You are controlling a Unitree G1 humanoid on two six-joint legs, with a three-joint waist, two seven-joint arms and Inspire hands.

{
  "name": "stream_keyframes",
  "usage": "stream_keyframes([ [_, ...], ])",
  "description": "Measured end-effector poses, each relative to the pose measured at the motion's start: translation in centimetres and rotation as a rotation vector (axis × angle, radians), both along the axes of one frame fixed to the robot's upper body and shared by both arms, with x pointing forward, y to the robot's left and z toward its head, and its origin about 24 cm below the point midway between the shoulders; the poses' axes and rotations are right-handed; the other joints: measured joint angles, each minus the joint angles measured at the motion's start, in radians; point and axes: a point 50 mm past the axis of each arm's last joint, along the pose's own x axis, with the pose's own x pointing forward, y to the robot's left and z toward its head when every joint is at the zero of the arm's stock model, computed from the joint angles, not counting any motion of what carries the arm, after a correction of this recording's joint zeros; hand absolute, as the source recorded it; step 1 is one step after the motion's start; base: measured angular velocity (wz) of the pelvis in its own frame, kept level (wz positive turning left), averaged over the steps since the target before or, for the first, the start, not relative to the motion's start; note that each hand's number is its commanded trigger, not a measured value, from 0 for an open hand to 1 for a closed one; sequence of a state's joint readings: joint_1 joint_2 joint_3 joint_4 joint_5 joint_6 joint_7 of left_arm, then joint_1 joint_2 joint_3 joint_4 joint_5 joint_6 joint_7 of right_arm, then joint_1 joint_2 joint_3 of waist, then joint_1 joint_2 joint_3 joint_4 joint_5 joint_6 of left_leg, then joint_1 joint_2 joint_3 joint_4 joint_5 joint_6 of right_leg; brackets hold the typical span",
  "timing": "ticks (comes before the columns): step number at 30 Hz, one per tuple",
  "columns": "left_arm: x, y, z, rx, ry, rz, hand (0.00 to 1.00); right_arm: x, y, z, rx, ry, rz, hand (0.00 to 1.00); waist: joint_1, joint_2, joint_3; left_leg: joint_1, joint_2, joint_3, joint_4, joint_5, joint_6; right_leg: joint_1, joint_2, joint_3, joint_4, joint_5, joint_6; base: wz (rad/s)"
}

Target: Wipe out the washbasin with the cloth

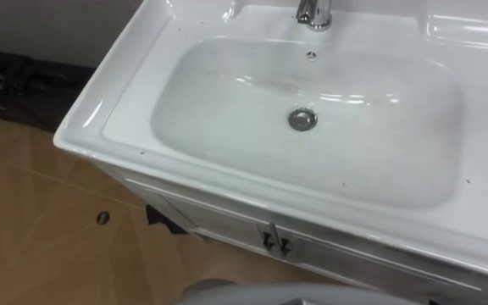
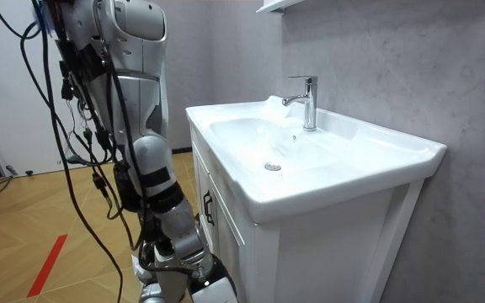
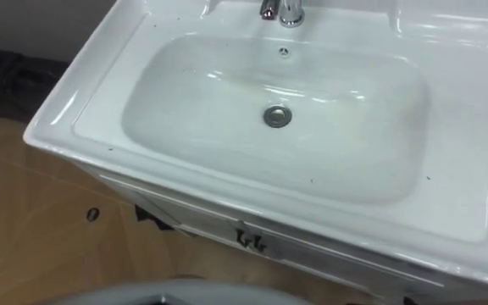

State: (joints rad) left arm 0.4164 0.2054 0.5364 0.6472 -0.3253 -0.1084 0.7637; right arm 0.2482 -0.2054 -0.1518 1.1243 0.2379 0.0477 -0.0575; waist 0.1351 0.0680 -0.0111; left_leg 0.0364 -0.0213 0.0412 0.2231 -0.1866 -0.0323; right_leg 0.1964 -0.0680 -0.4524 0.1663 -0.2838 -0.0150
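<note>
The white basin [image 1: 227,102] lies right below me, its bowl dry-looking with a few dark specks along the front rim. A chrome drain [image 1: 302,119] sits in the middle of the bowl, and the chrome tap [image 1: 314,12] stands at the far edge. In the room view I stand upright at the cabinet's front, facing the basin [image 2: 343,160] and tap [image 2: 308,101]. My right arm hangs down beside the cabinet, and my right hand [image 2: 211,289] is low at the bottom edge of that view.
Under the basin is a white cabinet with two dark handles [image 1: 273,241]. Wooden floor [image 1: 32,237] spreads to my left, with a small round object [image 1: 102,218] on it and dark cables [image 1: 15,80] by the wall. A shelf [image 2: 276,5] hangs above the tap.
</note>
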Motion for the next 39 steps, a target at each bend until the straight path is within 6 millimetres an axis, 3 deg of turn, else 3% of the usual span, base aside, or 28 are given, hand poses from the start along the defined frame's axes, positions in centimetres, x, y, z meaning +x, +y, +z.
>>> stream_keyframes([
  [4, -3.4, -3.9, -4.4, -0.295, 0.219, -0.114, 0.0, 0.3, 0.1, -0.2, 0.049, 0.015, 0.022, 0.0, -0.018, -0.013, 0.002, -0.012, 0.0, -0.003, 0.018, -0.007, 0.01, 0.004, -0.001, -0.019, 0.002, -0.002, 0.003, 0.14],
  [7, -5.6, -5.8, -5.7, -0.447, 0.288, -0.15, 0.0, 0.3, 0.2, -0.2, 0.069, 0.025, 0.064, 0.0, -0.023, -0.018, 0.0037, -0.008, -0.002, -0.001, 0.022, -0.009, 0.014, 0.011, -0.003, -0.018, -0.001, -0.005, 0.007, 0.03],
  [11, -6.1, -7.2, -6.6, -0.571, 0.348, -0.243, 0.0, 0.7, 0.5, -0.4, 0.098, 0.031, 0.104, 0.0, -0.023, -0.026, 0.0064, -0.013, -0.002, 0.002, 0.033, -0.009, 0.015, 0.007, -0.004, -0.02, 0.003, -0.006, 0.008, 0.05],
  [14, -5.1, -7.7, -7.0, -0.617, 0.386, -0.37, 0.0, 1.1, 0.8, -0.4, 0.125, 0.031, 0.164, 0.0, -0.045, -0.039, 0.0079, -0.03, -0.003, 0.001, 0.048, -0.009, 0.015, 0.007, -0.005, -0.042, 0.002, -0.006, 0.009, 0.21],
  [19, -1.6, -8.2, -7.6, -0.642, 0.445, -0.623, 0.0, 1.9, 1.3, -0.5, 0.154, 0.021, 0.208, 0.0, -0.059, -0.058, 0.0094, -0.047, -0.004, 0.005, 0.062, -0.012, 0.018, 0.007, -0.005, -0.048, 0.003, -0.006, 0.009, 0.04],
  [26, 0.5, -8.6, -7.9, -0.658, 0.459, -0.732, 0.0, 2.3, 1.7, -0.7, 0.188, 0.033, 0.224, 0.0, -0.079, -0.094, 0.0122, -0.059, -0.001, 0.052, 0.066, -0.018, 0.027, -0.007, -0.011, -0.044, 0.01, -0.005, 0.014, -0.03],
  [30, 1.7, -8.8, -8.0, -0.667, 0.47, -0.797, 0.0, 2.2, 1.9, -0.7, 0.206, 0.041, 0.245, 0.0, -0.081, -0.113, 0.0216, -0.061, -0.001, 0.066, 0.068, -0.024, 0.036, -0.007, -0.013, -0.041, 0.009, -0.002, 0.019, 0.0],
  [34, 2.1, -9.2, -8.2, -0.697, 0.498, -0.847, 0.0, 2.1, 1.9, -0.7, 0.209, 0.042, 0.241, 0.0, -0.074, -0.11, 0.0209, -0.067, 0.01, 0.082, 0.086, -0.045, 0.041, -0.023, -0.01, 0.001, 0.031, 0.0, 0.022, -0.1],
  [39, 2.4, -9.5, -8.5, -0.724, 0.523, -0.878, 0.0, 2.5, 1.9, -0.7, 0.206, 0.033, 0.242, 0.0, -0.079, -0.1, 0.0171, -0.083, 0.026, 0.096, 0.116, -0.07, 0.054, -0.031, -0.009, 0.016, 0.04, 0.008, 0.03, -0.1],
])
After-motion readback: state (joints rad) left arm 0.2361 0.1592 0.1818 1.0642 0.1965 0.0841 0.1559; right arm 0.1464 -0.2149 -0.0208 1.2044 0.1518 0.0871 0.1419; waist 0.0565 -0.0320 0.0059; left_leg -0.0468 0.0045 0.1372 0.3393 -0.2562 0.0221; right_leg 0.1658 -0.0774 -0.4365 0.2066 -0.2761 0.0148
